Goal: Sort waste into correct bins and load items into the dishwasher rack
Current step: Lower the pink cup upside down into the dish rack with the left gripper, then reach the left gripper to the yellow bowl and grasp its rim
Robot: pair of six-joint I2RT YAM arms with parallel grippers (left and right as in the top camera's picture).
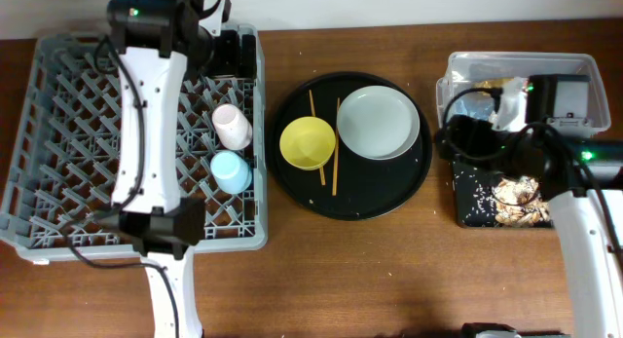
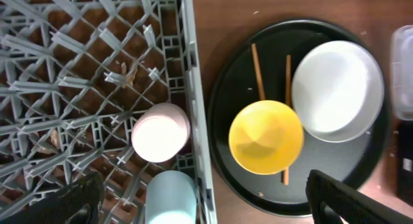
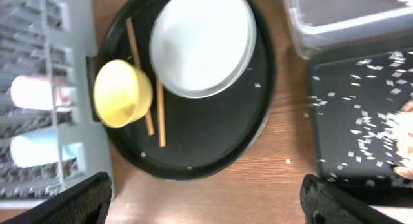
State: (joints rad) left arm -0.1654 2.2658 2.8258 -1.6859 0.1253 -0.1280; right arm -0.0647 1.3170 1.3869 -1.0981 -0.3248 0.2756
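On the left wrist feed I see the left gripper (image 2: 203,185) with its jaws spread wide. One dark finger (image 2: 58,204) sits in each bottom corner, with nothing between them and nothing touched. The gripper hangs over the right wall of the large square grey plastic dishwasher rack (image 2: 190,75). A small pink cup (image 2: 160,132) and a small blue cup (image 2: 171,195) sit side by side among the pegs just inside that wall. I cannot tell whether they stand mouth up or mouth down.

The right gripper (image 3: 206,185) also has its jaws wide apart and empty. It is above the strip of brown wooden table (image 3: 284,179) between the large round black tray (image 3: 213,146) and the shallow black rectangular tray (image 3: 335,121). On the round tray I see the small yellow bowl (image 3: 122,93) with the pale grey-green round plate (image 3: 201,42) just beside it. Two thin wooden chopsticks (image 3: 160,114) also lie there, both running partly under the bowl's rim. White rice grains (image 3: 361,114) are scattered across the rectangular tray, and brownish food scraps (image 3: 405,130) show at the frame's right edge. The clear plastic rectangular tub (image 3: 335,24) sits just beside that tray.
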